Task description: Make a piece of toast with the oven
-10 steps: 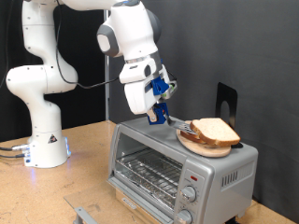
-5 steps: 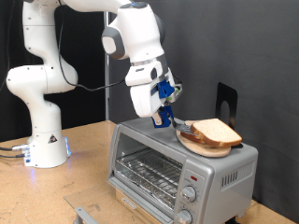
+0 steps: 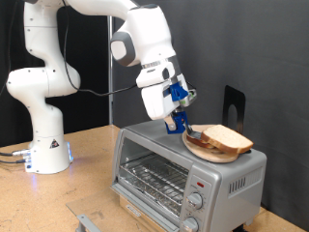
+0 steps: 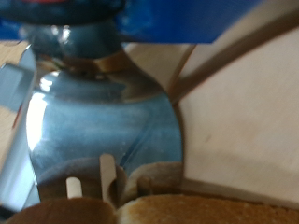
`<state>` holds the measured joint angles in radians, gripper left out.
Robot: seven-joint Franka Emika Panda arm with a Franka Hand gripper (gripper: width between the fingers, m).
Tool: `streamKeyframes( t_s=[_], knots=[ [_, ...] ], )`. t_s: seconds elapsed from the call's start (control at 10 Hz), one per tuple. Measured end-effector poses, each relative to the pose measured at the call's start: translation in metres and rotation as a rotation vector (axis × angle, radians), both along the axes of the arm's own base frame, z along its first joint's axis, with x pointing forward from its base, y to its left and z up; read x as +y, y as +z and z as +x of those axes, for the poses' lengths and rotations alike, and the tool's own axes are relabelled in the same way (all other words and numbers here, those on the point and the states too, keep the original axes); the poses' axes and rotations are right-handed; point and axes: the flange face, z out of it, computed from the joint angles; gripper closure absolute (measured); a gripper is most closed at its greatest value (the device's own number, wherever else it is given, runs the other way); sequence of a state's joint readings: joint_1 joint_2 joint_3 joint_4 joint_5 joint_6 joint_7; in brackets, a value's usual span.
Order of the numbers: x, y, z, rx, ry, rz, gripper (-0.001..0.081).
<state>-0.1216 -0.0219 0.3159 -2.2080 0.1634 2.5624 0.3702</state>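
Exterior view: gripper [image 3: 182, 125] hovering over oven [image 3: 183, 172] top, gripping metal spatula [image 4: 103, 121], blade touching bread slices [image 3: 224, 139] stacked on round board [image 3: 208, 152]. Bread looking light, soft, crumbly; lifting by crust edge seems safest.

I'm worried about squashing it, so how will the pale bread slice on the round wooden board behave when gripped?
The pale bread slice looks soft, so it probably dents. Thin and flat, likely light and floppy. Lying loose on the round wooden board, it may slide.
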Motion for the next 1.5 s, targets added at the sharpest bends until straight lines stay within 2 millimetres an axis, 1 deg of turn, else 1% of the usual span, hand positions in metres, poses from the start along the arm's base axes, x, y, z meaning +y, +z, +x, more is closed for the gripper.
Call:
streamKeyframes(
  t_s=[0.4, 1.0, 1.2, 1.5],
  knots=[
    [0.003, -0.001, 0.009, -0.089, -0.023, -0.019, 0.0367],
    [0.005, -0.003, 0.01, -0.102, -0.023, -0.026, 0.0367],
    [0.012, -0.002, 0.012, -0.141, -0.009, -0.016, 0.0367],
    [0.033, 0.003, 0.005, -0.201, 0.057, 0.027, 0.0367]
  ],
)
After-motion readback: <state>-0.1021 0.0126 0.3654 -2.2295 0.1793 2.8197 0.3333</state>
